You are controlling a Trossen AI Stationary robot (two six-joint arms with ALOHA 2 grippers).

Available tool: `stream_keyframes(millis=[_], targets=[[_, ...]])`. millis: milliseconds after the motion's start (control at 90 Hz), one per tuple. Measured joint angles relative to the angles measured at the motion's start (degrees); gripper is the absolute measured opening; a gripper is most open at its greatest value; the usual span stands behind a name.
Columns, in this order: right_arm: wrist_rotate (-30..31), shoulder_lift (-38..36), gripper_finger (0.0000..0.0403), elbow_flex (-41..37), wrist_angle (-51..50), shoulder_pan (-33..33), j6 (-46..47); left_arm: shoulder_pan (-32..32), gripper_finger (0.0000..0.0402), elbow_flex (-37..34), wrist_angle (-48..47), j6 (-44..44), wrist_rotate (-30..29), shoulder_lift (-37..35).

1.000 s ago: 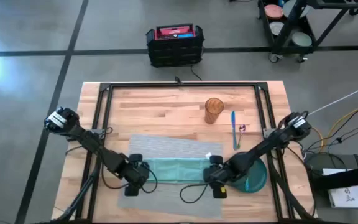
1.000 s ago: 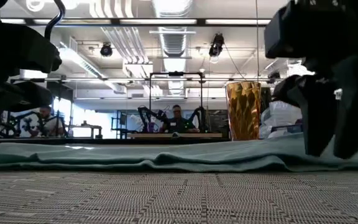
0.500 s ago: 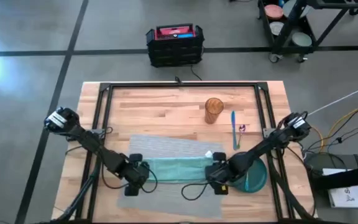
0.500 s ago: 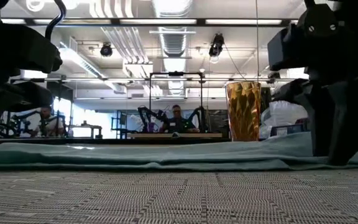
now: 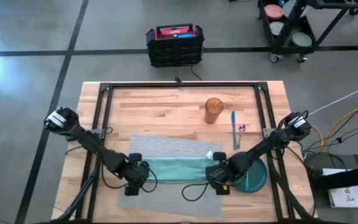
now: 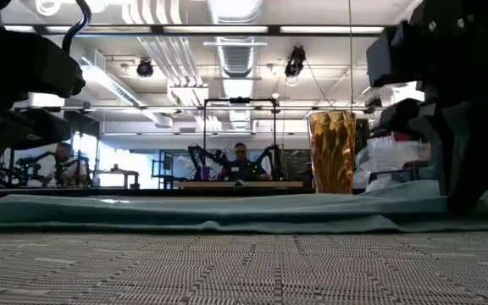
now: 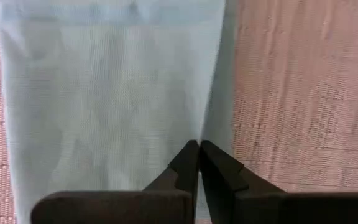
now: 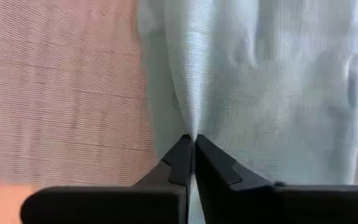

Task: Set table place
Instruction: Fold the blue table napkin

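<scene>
1. Step in hand, I'd say: spreading the napkin on the mat. Both arms hold it at once.
2. Left pincer is pressed together on the napkin's left end; the wrist view shows its tips meeting on the cloth edge.
3. Right pincer, same at the right end, tips pinching a fold.
4. Mat lies flat at the near-centre of the tabletop; the napkin lies across its middle, stretched betw. the pincers.
5. Next prob.: lay cloth flat w/o wrinkles, let go, then fetch the plate. Needs both arms level, equal tension.
6. Count: 1 mat, 1 napkin, 1 plate (right of mat, partly under right arm), 1 amber cup, 1 blue utensil beside it; a small item near it, too small to tell.
</scene>
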Motion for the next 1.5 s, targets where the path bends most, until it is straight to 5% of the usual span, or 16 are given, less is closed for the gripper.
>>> stream_keyframes(millis=[867,1178,1356,1500], targets=[[-2.63,-0.46,0.0007,0.79,0.17,1.77,2.13,-3.87,0.001,1.22,-3.51,0.35,-3.69,-2.06],[-5.9,-0.44,0.0098,1.75,-1.04,1.82,2.54,-3.76,0.0095,1.99,-10.47,-1.93,-1.24,-2.62],[-7.09,-0.53,0.0155,7.85,-10.67,1.62,-0.44,-3.74,0.0135,6.79,-14.97,-2.71,-1.48,-4.5],[-3.01,-0.62,0.0181,10.3,-12.46,0.93,-4.53,-3.74,0.0149,7.6,-14.44,-2.72,-11.22,-5.94]])
